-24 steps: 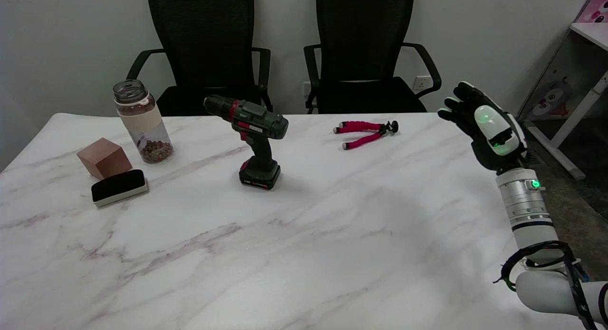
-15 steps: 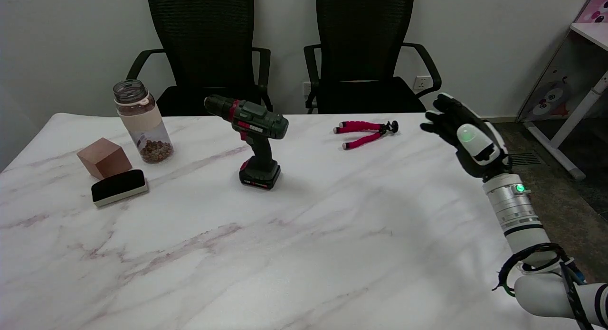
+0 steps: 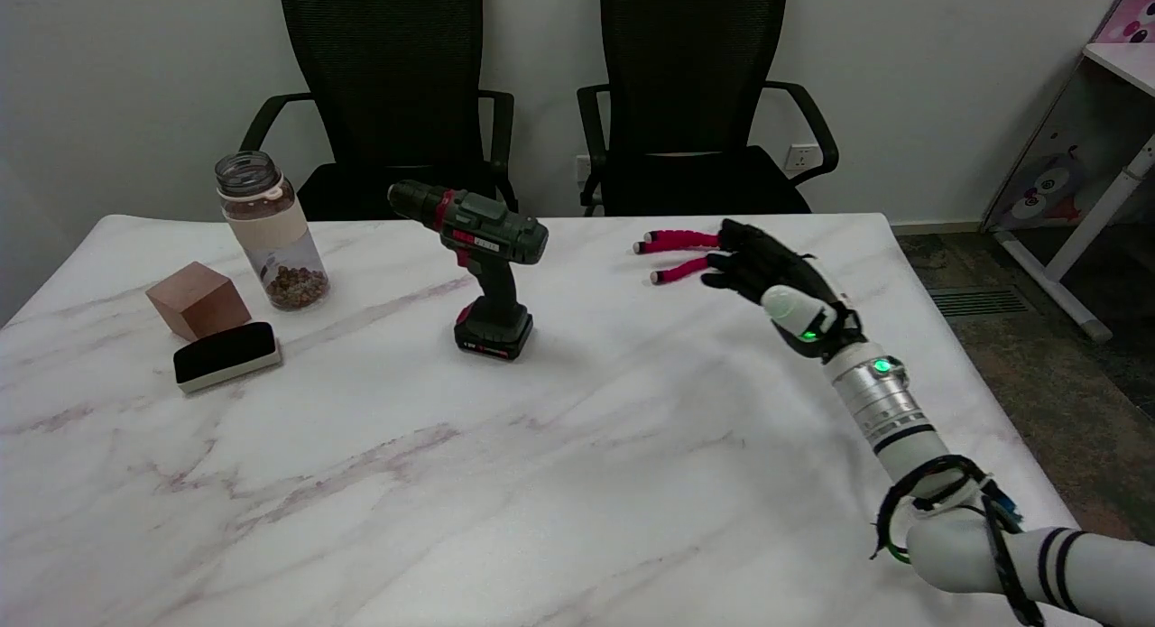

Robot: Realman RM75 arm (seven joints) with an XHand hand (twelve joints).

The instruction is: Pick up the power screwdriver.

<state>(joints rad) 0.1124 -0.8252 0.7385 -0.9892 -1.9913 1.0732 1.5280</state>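
Observation:
The power screwdriver [image 3: 483,262], dark green and black with red trim, stands upright on its battery base in the middle of the marble table [image 3: 541,483], chuck pointing left. My right hand [image 3: 778,282] hovers over the table well to the right of it, fingers spread and holding nothing. A wide gap of tabletop separates the hand from the tool.
A small pink-legged tripod [image 3: 679,253] lies just beyond my hand, partly hidden by the fingers. At the left stand a clear jar [image 3: 269,233], a wooden cube [image 3: 198,299] and a black eraser [image 3: 226,355]. Two black chairs [image 3: 695,104] sit behind the table.
My right hand has swung left and down, from beyond the table's right edge to over the table in front of the tripod. The screwdriver has not moved.

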